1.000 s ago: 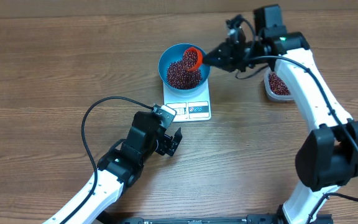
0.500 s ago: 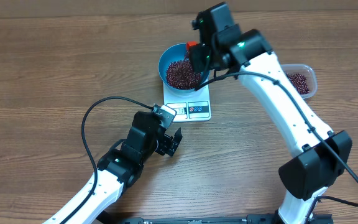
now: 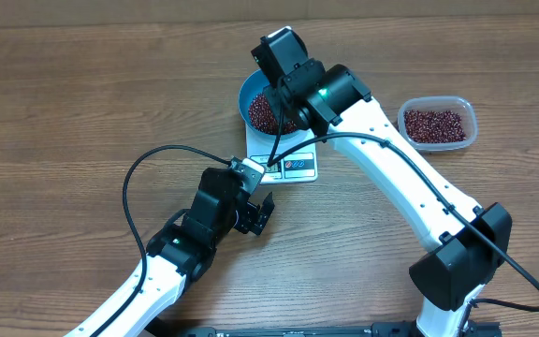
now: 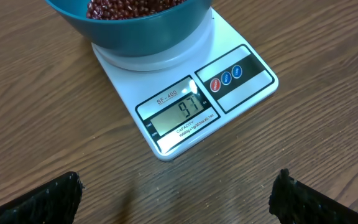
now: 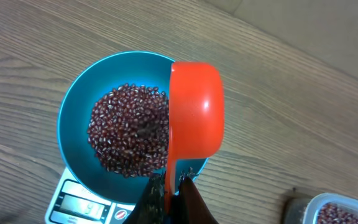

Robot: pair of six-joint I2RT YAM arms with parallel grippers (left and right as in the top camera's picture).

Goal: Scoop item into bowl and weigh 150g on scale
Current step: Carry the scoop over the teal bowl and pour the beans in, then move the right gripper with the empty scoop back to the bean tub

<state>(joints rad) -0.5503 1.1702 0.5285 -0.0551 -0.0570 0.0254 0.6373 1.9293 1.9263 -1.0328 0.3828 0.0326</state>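
- Wooden table point(image 3: 64, 112), brown with a clear grain, lies under both my arms.
- Nearest to me, my left gripper point(image 4: 178, 202) hangs low over the bare wood. Its two black fingers are spread wide apart and hold nothing.
- Just beyond those fingers sits the scale point(image 4: 185, 106), small, flat and white, turned at a slight angle. Its display point(image 4: 182, 112) faces my left wrist camera and reads 97. Three round buttons sit on a panel beside the display.
- On the scale's far part stands the bowl point(image 5: 73, 106), round, deep and blue. It is wider than the scale and overhangs its sides.
- Inside the bowl lie the beans point(image 5: 126, 134), small and dark red-brown, in a loose heap that covers the bottom.
- Above the bowl, my right gripper point(image 5: 169, 193) is clamped tight on the thin handle of an orange scoop point(image 5: 194, 106). The scoop's cup hangs over the right side of the bowl and hides part of the rim in my right wrist view.
- My right arm reaches in from the right and covers part of the bowl in the overhead view.
- Farther right, well apart from the scale, sits a clear plastic container point(image 3: 437, 124) with rounded corners, with more of the same beans in it.
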